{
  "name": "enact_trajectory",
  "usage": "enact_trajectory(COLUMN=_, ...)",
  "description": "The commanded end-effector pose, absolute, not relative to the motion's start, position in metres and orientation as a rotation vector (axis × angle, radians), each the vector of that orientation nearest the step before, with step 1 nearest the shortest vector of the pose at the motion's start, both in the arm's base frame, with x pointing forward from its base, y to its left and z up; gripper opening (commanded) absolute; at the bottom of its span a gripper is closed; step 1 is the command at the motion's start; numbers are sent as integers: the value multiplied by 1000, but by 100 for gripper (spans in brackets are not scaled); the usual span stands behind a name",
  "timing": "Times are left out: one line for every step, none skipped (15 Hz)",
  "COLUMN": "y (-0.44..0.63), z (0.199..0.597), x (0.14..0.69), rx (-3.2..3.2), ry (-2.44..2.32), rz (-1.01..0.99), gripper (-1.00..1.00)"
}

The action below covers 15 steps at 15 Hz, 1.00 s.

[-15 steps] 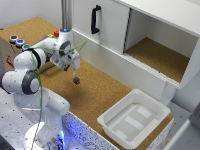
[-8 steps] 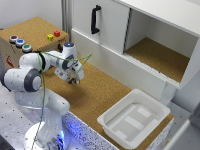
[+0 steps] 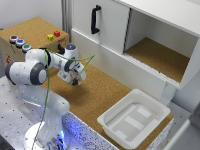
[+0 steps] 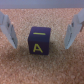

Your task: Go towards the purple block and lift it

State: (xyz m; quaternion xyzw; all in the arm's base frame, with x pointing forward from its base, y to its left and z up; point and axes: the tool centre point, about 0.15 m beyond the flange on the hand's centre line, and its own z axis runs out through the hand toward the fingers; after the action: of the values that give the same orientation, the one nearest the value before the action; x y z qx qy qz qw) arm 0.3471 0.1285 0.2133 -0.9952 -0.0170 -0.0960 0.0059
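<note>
The purple block (image 4: 39, 41) is a small dark cube with yellow markings, lying on the cork surface. In the wrist view it sits between my gripper's (image 4: 41, 46) two fingers, which stand apart on either side of it without touching it. In the exterior view my gripper (image 3: 76, 80) is low over the cork table in front of the white cabinet, pointing down. The block itself is a small dark patch at the fingertips in that view.
A white tray (image 3: 134, 120) stands at the table's near right. Behind the arm, a cork-topped box holds a red block (image 3: 57, 33), a yellow block (image 3: 50, 36) and round buttons (image 3: 20, 43). The white cabinet has a black handle (image 3: 94, 19) and an open compartment (image 3: 160, 55).
My gripper has come down toward the cork surface and shifted slightly to the exterior view's right. Its fingers have stayed open.
</note>
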Motion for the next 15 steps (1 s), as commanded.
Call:
enact_trajectory(y=136, z=201, x=374, rx=-3188, ry=-79, rz=-212, gripper=-100)
enact_trajectory(y=136, z=198, x=373, rx=-3181, ry=-73, rz=-184, gripper=-100)
enact_trajectory(y=136, z=197, x=371, rx=-3178, ry=-67, rz=-172, gripper=-100)
enact_trajectory(y=136, z=196, x=369, rx=-3177, ry=-66, rz=-166, gripper=-100)
enact_trajectory(y=136, z=197, x=368, rx=-3183, ry=-56, rz=-170, gripper=-100)
enact_trajectory(y=134, z=205, x=366, rx=-3188, ry=-38, rz=-189, gripper=-100)
enact_trajectory(y=133, z=218, x=366, rx=-3190, ry=-25, rz=-217, gripper=-100)
enact_trajectory(y=132, z=236, x=366, rx=-3186, ry=-32, rz=-252, gripper=-100)
enact_trajectory(y=132, z=260, x=365, rx=-3179, ry=-52, rz=-303, gripper=-100)
enact_trajectory(y=133, z=281, x=365, rx=-3177, ry=-74, rz=-330, gripper=-100)
enact_trajectory(y=136, z=310, x=363, rx=-3182, ry=-102, rz=-388, gripper=-100)
enact_trajectory(y=138, z=350, x=361, rx=-3200, ry=-138, rz=-439, gripper=-100)
enact_trajectory(y=138, z=374, x=359, rx=-3208, ry=-158, rz=-452, gripper=-100)
enact_trajectory(y=136, z=405, x=355, rx=-3204, ry=-156, rz=-502, gripper=-100)
enact_trajectory(y=136, z=438, x=349, rx=-3201, ry=-174, rz=-556, gripper=-100)
